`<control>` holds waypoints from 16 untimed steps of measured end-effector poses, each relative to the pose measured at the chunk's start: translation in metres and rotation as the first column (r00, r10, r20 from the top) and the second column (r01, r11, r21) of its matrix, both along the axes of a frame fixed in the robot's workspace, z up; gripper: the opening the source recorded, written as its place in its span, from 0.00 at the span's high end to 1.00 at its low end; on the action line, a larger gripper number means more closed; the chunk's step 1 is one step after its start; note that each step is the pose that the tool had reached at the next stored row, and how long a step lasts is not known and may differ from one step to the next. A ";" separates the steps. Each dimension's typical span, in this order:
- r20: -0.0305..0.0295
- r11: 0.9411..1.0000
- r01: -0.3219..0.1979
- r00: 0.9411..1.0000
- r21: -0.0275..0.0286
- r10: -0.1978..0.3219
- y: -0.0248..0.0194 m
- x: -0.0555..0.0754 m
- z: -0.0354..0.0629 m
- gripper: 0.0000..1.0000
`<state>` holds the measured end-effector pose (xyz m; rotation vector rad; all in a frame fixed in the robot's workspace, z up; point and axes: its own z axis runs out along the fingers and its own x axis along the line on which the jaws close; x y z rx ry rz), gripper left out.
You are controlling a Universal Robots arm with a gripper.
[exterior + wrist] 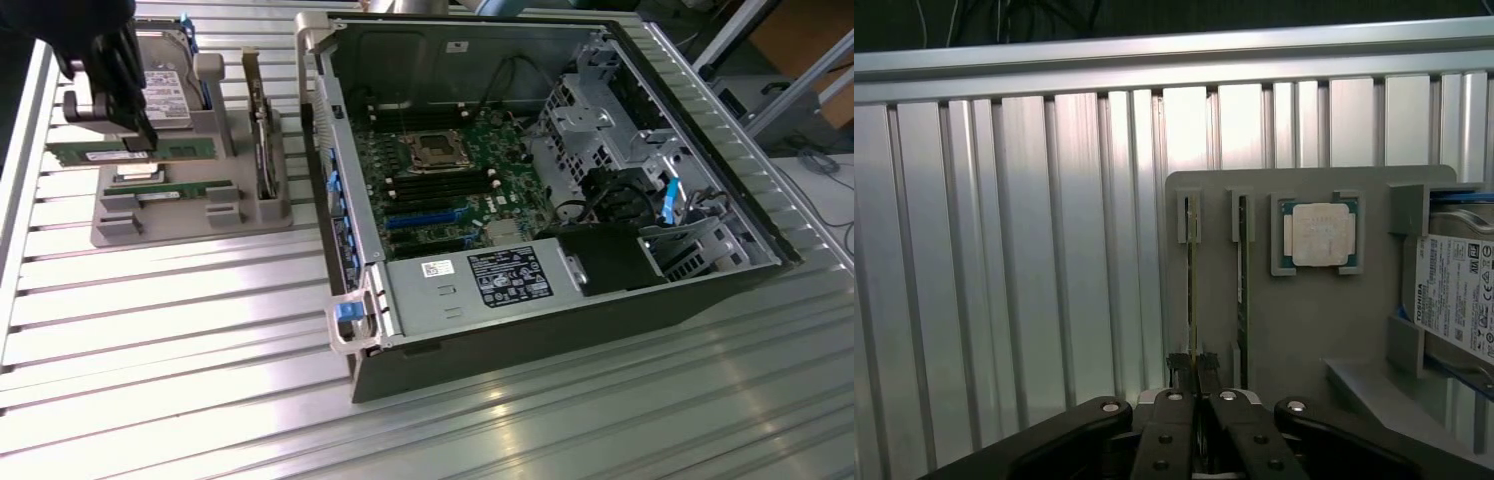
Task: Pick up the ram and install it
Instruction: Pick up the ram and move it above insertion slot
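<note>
A ribbed metal table (160, 330) carries everything. On it, toward the exterior view's right, an open computer case (694, 290) lies on its side, with the green motherboard (454, 190) visible inside. At the exterior view's left, well apart from the motherboard, stands a grey holder (187, 225) with several parts in it: a hard drive (167, 85), a square silver processor chip (1319, 235) in its own pocket, and one thin green stick.

The black gripper (138, 150) is down over this holder. In the wrist view its two fingers stand almost fully together, with only a thin gap, and in that gap sits the top edge of the ram (1192, 300). So the gripper (1194, 368) is closed on the ram, pinching it by its thin sides.

The ram (87, 155) is held with its long edge down. It is out of the slot of the holder (1304, 320), lifted and held in the air above it. Just beside it, parallel, stands the second stick (1242, 300), which the fingers do not touch.
</note>
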<state>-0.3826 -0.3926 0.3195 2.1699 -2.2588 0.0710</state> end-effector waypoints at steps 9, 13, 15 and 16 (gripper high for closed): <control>0.000 1.000 0.000 1.000 0.000 0.000 0.0000 0.000 0.0034 0.88; 0.000 1.000 0.000 1.000 0.000 0.000 0.0000 0.000 0.0048 0.88; 0.000 1.000 0.000 1.000 0.000 0.000 0.0000 0.000 0.0054 0.88; 0.000 1.000 0.000 1.000 0.000 0.000 0.0000 0.000 0.0056 0.88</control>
